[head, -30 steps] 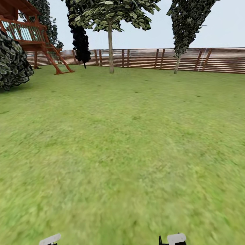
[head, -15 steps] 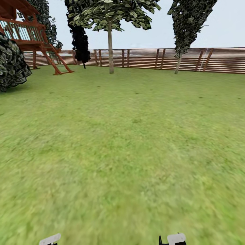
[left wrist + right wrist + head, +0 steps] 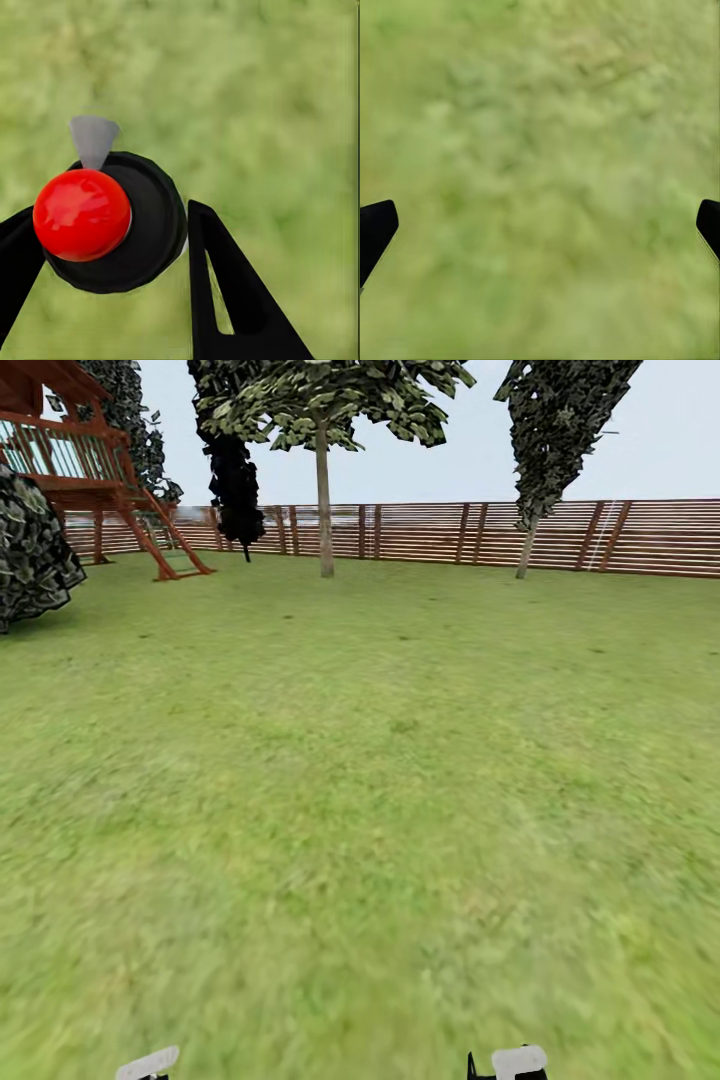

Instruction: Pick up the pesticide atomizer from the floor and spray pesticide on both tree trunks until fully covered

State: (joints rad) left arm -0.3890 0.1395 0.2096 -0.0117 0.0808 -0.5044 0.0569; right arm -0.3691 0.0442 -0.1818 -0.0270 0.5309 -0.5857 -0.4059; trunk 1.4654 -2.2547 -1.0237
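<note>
Seen from above in the left wrist view, the pesticide atomizer (image 3: 81,214) has a red round cap on a black body and a grey nozzle. My left gripper (image 3: 105,225) is shut on it, one black finger (image 3: 225,285) on each side, above the grass floor (image 3: 285,112). My right gripper (image 3: 540,225) hangs open over bare grass with nothing between its fingers. Far ahead on the garden lawn (image 3: 380,780) stands a tree (image 3: 323,510) with a bare grey-brown trunk and leaves only high up. Right of it, a leaning tree (image 3: 526,545) has dark hanging foliage.
A brown slat fence (image 3: 450,532) closes off the back of the lawn. A red-brown wooden playset (image 3: 90,480) stands at the back left, a dark bush (image 3: 30,555) beside it and a slim dark tree (image 3: 236,480) behind. Open grass lies between me and the trees.
The whole head view has shifted a little, with the playset and bush sliding left: the camera has moved. Both arms keep their places at the bottom edge.
</note>
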